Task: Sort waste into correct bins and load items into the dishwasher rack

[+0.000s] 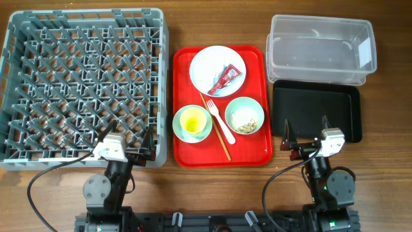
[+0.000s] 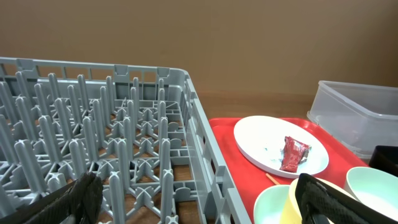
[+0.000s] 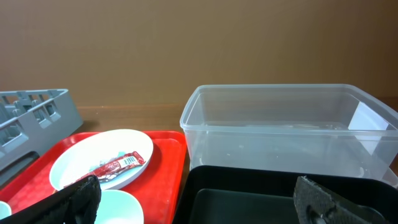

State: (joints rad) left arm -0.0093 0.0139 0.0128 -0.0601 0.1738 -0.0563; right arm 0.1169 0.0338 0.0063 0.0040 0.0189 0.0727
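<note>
Found both grippers spread wide, clamped on nothing, with every item on the red tray (image 1: 254, 149).

Saw the left gripper (image 1: 125, 138) off the red tray's near-left corner, over the near edge of the rack (image 1: 84, 77), fingers apart. Saw the right gripper (image 1: 306, 130) off its near-right corner, over the near edge of the black tray (image 1: 315, 109), fingers likewise apart. Noted the rack just left of the red tray, the black tray just right of it, and the tub (image 1: 320, 48) off its far-right corner. On the red tray, noted the plate (image 1: 207, 64) at the far end with the wrapper (image 1: 224, 80) lying on it. Noted the left bowl (image 1: 181, 129) at the near left holding the cup (image 1: 192, 120), and the right bowl (image 1: 244, 103) at the near right holding crumbs (image 1: 245, 121). Spotted the fork (image 1: 219, 116) between the bowls and the chopsticks (image 1: 222, 143) slanting beside it toward the near edge.
</note>
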